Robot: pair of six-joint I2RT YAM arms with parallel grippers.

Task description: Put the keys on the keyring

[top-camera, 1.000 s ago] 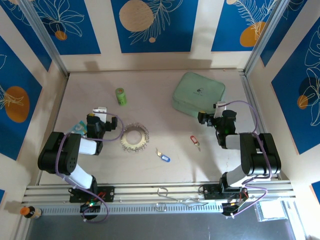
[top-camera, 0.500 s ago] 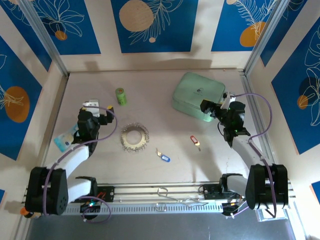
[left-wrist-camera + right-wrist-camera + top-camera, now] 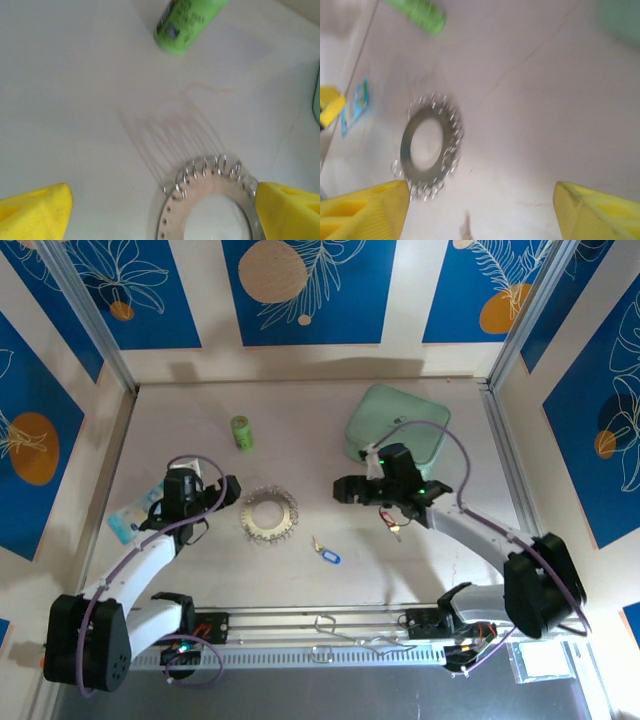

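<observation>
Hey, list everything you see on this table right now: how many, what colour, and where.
small green cylinder: one, green, far left-centre
mint-green rectangular case: one, far right
large thin metal keyring: one, silvery, spiky fringe, centre-left
silvery key with blue plastic tag: one, near centre
silvery key with red plastic tag: one, right of centre, by the right arm
light-blue flat packet: one, left edge
left claw: one, yellow fingers, open, just left of the keyring
right claw: one, yellow fingers, open, right of the keyring
</observation>
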